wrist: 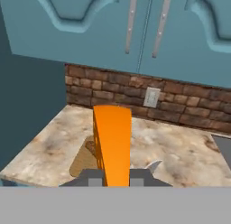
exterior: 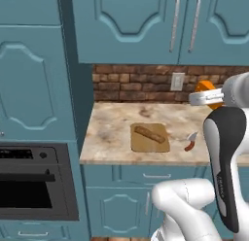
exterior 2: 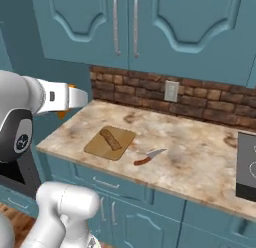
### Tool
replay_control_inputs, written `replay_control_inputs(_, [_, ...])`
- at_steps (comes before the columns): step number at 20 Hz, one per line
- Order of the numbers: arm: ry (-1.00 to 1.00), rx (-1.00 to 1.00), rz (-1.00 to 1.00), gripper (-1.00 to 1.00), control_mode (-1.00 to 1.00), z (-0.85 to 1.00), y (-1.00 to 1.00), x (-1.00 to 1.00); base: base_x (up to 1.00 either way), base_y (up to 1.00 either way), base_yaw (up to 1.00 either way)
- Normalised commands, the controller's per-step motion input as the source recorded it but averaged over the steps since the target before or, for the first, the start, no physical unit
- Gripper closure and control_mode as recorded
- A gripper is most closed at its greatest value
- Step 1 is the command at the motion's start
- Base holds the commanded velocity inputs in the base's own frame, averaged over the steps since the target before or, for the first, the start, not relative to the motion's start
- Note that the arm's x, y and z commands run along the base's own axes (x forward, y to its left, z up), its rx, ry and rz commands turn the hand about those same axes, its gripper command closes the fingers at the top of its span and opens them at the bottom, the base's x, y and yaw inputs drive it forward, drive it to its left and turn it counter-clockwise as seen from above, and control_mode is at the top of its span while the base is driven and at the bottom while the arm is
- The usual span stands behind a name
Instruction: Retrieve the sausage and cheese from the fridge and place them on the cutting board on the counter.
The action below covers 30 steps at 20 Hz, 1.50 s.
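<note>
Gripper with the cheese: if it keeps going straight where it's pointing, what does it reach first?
Likely the counter just past the cutting board; the gripper, shut on the cheese, points forward and down. The brick wall lies beyond. Depth is uncertain.

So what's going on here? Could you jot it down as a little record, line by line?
place: kitchen counter of beige stone, teal cabinets, brick wall behind
gripper: gripper shut on the orange cheese, held in the air above the counter
cutting board: cutting board lies flat on the counter
sausage: sausage lies on the board
knife: red-handled knife lies on the counter beside the board
left to do: cheese not yet on the board
</note>
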Motion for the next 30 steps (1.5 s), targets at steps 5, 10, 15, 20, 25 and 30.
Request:
replay_control_inputs(5, [0.00, 0.00, 0.00, 1.00, 1.00, 0.00, 0.00, 0.00, 0.69, -0.02, -0.23])
replay_control_inputs(10, [0.01, -0.01, -0.05, 1.00, -1.00, -0.20, 0.11, 0.23, 0.31, 0.10, -0.09])
replay_control_inputs(15, [0.23, -0.10, -0.03, 1.00, -1.00, -0.68, 0.40, 0.59, 0.00, 0.00, 0.00])
replay_control_inputs(20, [0.37, -0.03, 0.05, 1.00, -1.00, -0.64, 0.10, 0.71, 0.00, 0.00, 0.00])
replay_control_inputs(25, [0.30, 0.00, 0.11, 1.00, -1.00, -0.56, 0.00, 0.78, 0.00, 0.00, 0.00])
replay_control_inputs(30, [0.06, 0.00, 0.07, 1.00, -1.00, -0.71, 0.00, 0.42, 0.00, 0.00, 0.00])
